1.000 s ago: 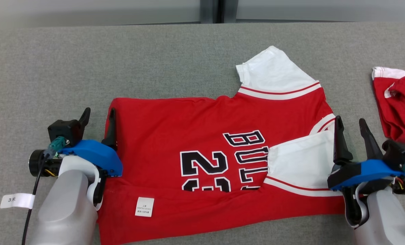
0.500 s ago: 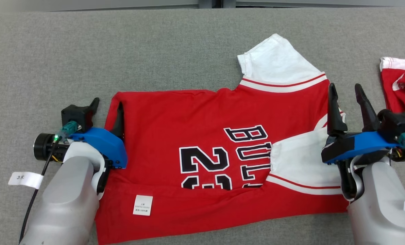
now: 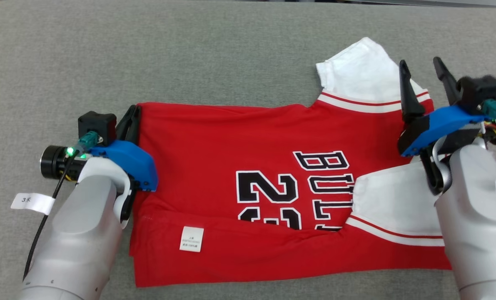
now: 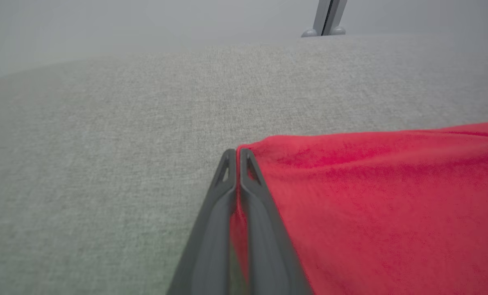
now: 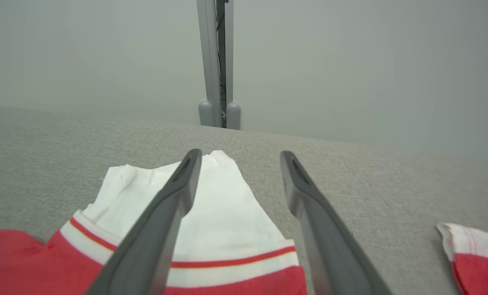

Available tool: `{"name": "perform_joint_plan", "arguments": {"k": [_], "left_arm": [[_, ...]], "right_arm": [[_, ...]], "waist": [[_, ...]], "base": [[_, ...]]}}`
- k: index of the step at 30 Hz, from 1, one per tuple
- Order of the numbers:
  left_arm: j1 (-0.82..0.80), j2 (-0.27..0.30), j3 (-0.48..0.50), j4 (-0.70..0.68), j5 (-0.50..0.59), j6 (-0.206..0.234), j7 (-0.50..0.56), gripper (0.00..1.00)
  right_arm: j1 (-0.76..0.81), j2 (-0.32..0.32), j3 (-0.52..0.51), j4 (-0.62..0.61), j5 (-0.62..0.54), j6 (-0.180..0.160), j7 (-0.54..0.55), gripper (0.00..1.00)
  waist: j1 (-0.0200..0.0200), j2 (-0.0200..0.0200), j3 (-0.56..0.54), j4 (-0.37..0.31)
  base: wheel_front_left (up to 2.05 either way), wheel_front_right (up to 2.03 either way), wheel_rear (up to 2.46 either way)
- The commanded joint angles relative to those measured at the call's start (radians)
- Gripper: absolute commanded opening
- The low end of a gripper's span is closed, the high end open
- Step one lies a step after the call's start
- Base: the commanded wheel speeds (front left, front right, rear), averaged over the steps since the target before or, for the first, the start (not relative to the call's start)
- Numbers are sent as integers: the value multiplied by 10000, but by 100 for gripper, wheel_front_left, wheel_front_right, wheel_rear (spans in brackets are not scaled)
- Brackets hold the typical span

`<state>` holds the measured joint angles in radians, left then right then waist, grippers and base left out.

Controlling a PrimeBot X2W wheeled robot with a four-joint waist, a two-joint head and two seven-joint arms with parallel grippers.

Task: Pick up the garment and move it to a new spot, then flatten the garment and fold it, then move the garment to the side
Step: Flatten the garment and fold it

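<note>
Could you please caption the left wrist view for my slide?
Left tool pinches a corner of the red jersey on grey table.

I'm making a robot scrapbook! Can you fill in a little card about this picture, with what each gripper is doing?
Table: grey fabric top
Garment: red jersey, white sleeves, lying partly folded
Left gripper: shut on the jersey's left edge
Right gripper: open, above the far white sleeve, holding nothing
Nearby: second red and white cloth, at the right
</note>
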<state>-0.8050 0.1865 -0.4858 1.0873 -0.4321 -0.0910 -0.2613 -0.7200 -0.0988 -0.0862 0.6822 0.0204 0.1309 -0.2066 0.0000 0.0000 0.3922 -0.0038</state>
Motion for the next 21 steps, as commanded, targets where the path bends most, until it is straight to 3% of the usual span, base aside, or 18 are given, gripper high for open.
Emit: {"name": "perform_joint_plan", "arguments": {"k": [1,12,21], "left_arm": [[-82,5,194,-440,-47,142,-37,0],[624,-710,646,-2458,398,-43,-45,0],[742,-1112,629,-2972,650,-258,-46,0]], "right_arm": [[-501,-227,-8,384,-200,-2,419,100],[-2824,-1674,-620,2744,-988,-3,3057,100],[-3373,-1729,-1389,3659,-1883,-2,4267,100]], "waist": [[0,0,132,287],[0,0,637,2012],[0,0,946,2513]], "base": [[0,0,0],[0,0,0],[0,0,0]]}}
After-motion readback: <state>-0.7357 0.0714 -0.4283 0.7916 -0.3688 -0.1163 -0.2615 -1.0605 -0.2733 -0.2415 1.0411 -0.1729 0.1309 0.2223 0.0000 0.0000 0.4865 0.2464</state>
